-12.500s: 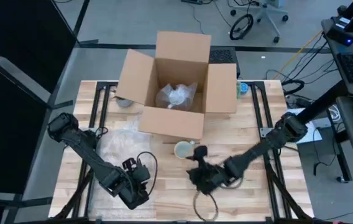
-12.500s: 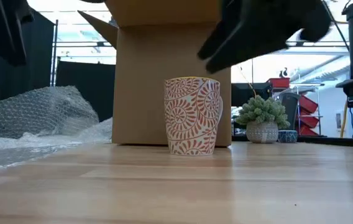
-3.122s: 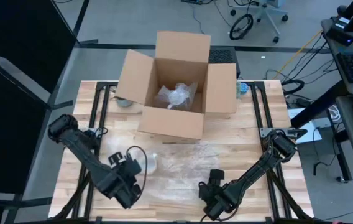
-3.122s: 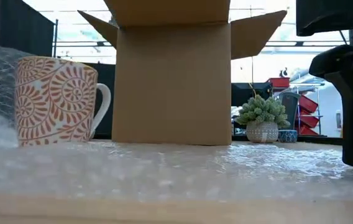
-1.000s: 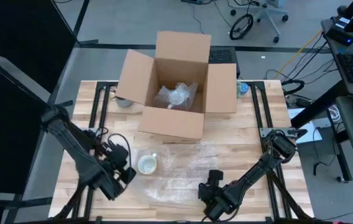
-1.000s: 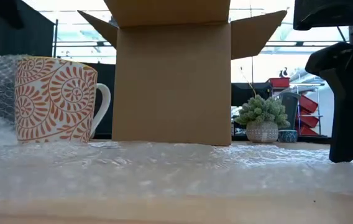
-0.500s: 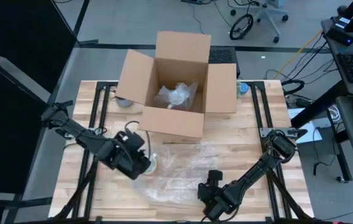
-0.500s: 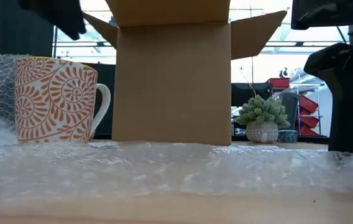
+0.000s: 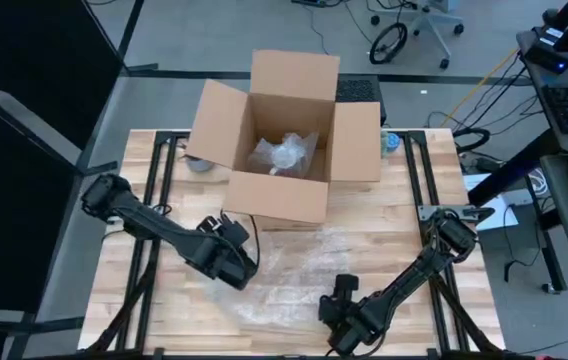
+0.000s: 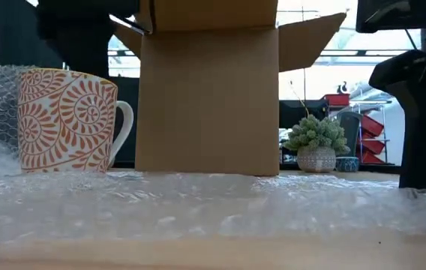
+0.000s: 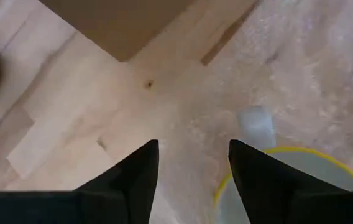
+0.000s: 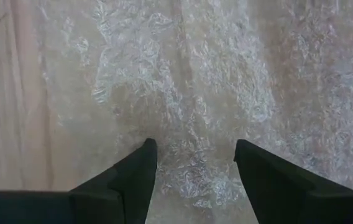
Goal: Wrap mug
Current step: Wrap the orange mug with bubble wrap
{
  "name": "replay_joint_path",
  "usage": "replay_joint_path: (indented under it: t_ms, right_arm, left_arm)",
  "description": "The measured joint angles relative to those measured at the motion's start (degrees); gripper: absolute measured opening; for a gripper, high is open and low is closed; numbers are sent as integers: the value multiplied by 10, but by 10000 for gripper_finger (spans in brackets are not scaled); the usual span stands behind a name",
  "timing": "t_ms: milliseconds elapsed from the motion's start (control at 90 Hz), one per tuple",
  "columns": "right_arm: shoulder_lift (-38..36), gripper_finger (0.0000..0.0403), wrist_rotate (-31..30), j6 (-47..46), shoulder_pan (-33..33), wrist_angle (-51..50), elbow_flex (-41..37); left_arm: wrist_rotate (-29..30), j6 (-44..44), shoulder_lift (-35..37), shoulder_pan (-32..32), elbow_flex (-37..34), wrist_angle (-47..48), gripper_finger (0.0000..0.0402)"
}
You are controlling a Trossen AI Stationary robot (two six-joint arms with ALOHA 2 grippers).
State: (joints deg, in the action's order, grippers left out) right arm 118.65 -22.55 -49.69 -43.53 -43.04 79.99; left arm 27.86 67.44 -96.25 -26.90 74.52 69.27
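Movement since half a second ago lies all with the left gripper (image 9: 236,268), which has swung in over the mug (image 10: 67,120) and now hides it from the high camera, where a second ago the mug's round rim showed clear just beside that arm. From table height the mug stands upright on the bubble wrap sheet (image 9: 294,275), handle turned toward the cardboard box (image 9: 282,140), and a dark mass of the left arm hangs above it. Seen past the left wrist, the two dark fingers (image 11: 133,180) are spread apart, the yellow-edged rim of the mug (image 11: 288,180) lying under one of them. Open-flapped, the box sits at the far side of the wooden table (image 9: 434,215) with crumpled bubble wrap (image 9: 282,152) inside it; a small potted plant (image 10: 316,142) shows on the table right of the box in the low view. Down at the near edge of the sheet the right gripper (image 9: 349,318) has stayed put, its arm stretched low from the right side, its fingers (image 12: 133,180) parted and held just over the wrap.
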Motion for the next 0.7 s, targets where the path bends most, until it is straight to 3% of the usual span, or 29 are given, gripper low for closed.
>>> replay_joint_path:
  t_ms: [378, 489, 700]
  right_arm:
    - [0, 203, 0, 3, 0, 0, 0]
    - [0, 203, 0, 4, 0, 0, 0]
    - [0, 203, 0, 4, 0, -1, 0]
  left_arm:
    - [-25, 22, -5, 6, 0, 53, 166]
    - [-25, 22, -5, 7, 0, 52, 125]
    - [-34, 7, -5, 6, 0, 52, 12]
